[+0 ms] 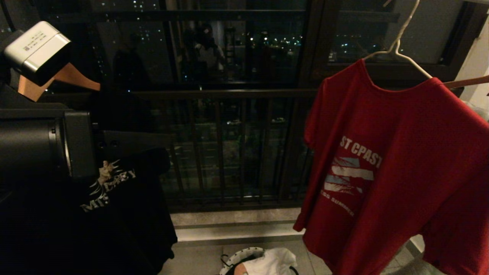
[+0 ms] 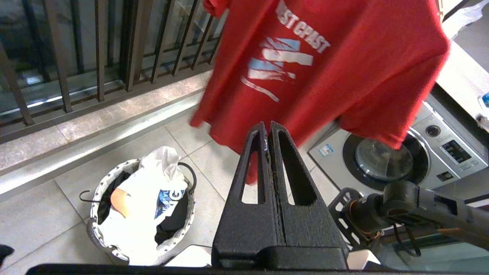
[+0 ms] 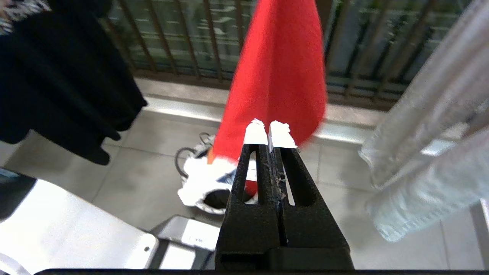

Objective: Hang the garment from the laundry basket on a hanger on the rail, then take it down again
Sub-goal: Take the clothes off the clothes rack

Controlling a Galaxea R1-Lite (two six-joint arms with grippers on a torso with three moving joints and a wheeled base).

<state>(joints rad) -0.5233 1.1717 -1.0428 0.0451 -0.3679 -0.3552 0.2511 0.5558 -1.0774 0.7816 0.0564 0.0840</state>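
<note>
Balcony at night: pale tiled floor [image 2: 34,214], dark railing [image 1: 229,152]. The garment [image 1: 401,164] hangs on the hanger [image 1: 401,49]; my left gripper [image 2: 267,128] and right gripper [image 3: 270,128] are clenched, empty.

Red T-shirt [image 1: 401,160]: white chest lettering, partly folded, reads "ST CPAST", with a smaller line below ending "SUMMER". Black T-shirt [image 1: 114,214]: pale print, only "MI" legible. Other labels too small to read.
</note>
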